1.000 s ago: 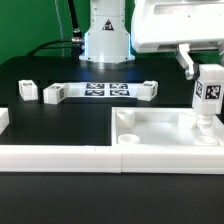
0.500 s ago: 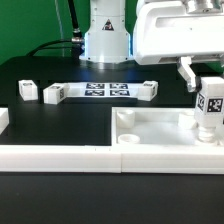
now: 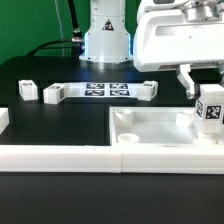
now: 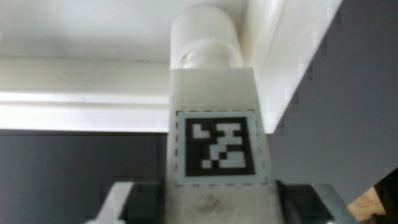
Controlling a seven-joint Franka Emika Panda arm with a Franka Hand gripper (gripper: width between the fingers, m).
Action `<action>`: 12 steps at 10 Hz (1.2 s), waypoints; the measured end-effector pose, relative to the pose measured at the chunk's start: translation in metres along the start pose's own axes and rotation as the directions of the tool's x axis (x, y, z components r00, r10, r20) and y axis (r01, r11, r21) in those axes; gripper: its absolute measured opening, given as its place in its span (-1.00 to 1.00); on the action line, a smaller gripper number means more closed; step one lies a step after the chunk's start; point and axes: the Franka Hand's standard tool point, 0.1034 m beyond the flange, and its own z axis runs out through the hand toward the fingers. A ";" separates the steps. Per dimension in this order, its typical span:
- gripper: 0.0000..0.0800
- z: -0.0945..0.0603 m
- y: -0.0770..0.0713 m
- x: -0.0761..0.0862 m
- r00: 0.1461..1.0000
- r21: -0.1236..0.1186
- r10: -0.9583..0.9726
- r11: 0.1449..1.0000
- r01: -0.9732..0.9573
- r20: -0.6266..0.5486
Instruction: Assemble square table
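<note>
**Top**: white plastic, square, tray-like, smooth and matt, with a raised rim and round sockets in the corners. It lies flat at the worktop's front edge, towards the exterior view's right.

**Held leg**: white block, square in section, ending in a narrower rounded peg. One face bears a black-and-white square tag. It stands upright over the top's near corner on the exterior view's right. The wrist view shows the leg with its peg end against white plastic. Whether the peg is seated cannot be told.

**Gripper**: clamped on the held leg. In the wrist view the gripper has grey fingers pressed flat against two opposite sides of the block. Its body is a bulky, glossy white housing.

**Loose legs**: three small white tagged blocks lying towards the far edge.
- Two, and, lie near each other on the exterior view's left.
- One lies just beside the far end of the marker board.

**Marker board**: thin flat white strip with printed tags, between the second and third loose legs.

**Rails**: long white bars, end to end along the front edge, touching the top's near side.

**Worktop**: flat, black, matt.

**Arm base**: white, rounded, at the far edge before a green backdrop.
</note>
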 end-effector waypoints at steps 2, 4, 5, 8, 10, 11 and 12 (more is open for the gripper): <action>-0.27 0.001 0.000 0.001 0.999 -0.005 0.032 0.999 -0.033 -0.030; -0.18 0.001 0.001 0.001 0.998 -0.009 0.041 0.999 -0.042 -0.037; -0.18 0.001 0.001 0.001 0.998 -0.009 0.041 0.999 -0.042 -0.036; 0.52 0.001 0.001 0.001 0.998 -0.009 0.041 0.999 -0.042 -0.036; 0.62 0.001 0.001 0.001 0.998 -0.009 0.041 0.999 -0.042 -0.036; 0.62 0.001 0.001 0.001 0.998 -0.009 0.041 0.999 -0.042 -0.036; 0.62 0.001 0.001 0.001 0.998 -0.009 0.041 0.999 -0.041 -0.036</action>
